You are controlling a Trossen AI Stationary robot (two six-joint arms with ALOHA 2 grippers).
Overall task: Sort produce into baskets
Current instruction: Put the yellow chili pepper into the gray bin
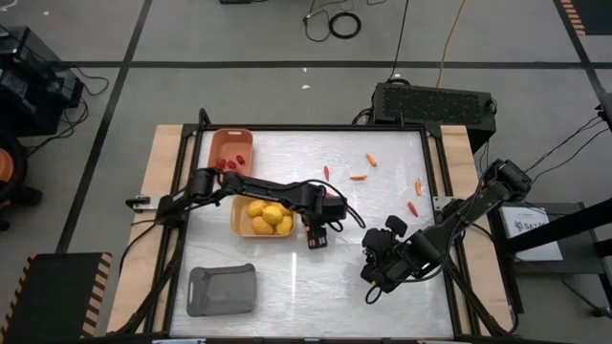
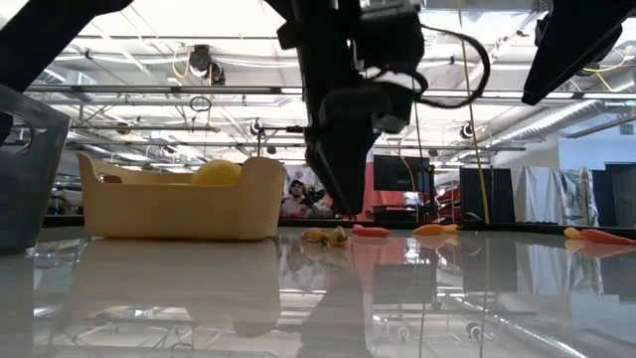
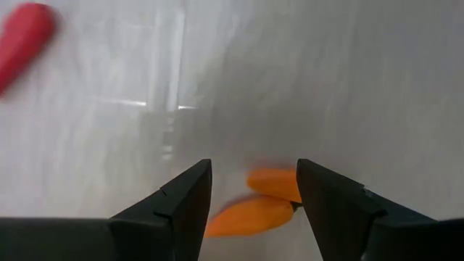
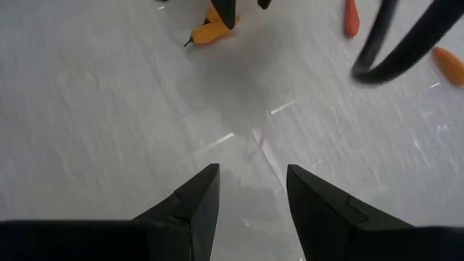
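White and glossy, the desk [image 1: 287, 277] carries your yellow rounded-corner plastic basket [image 1: 241, 227] near its middle, already holding yellow egg-shaped toy fruits [image 1: 267, 217]. Your left end effector [image 3: 254, 210] hangs just beside that basket, fingers apart and straddling two small orange carrot-like sticks [image 3: 261, 203], probably lined up to pinch one. Your right end effector [image 4: 251, 199] waits over bare desk nearer the front right corner, fingers apart, empty.

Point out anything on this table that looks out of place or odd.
Several carrot-like sticks lie loose on the bare table instead of in a basket. The grey basket holds nothing, while the yellow basket holds round fruits and the orange basket holds red berries. Nothing looks spilled or damaged.
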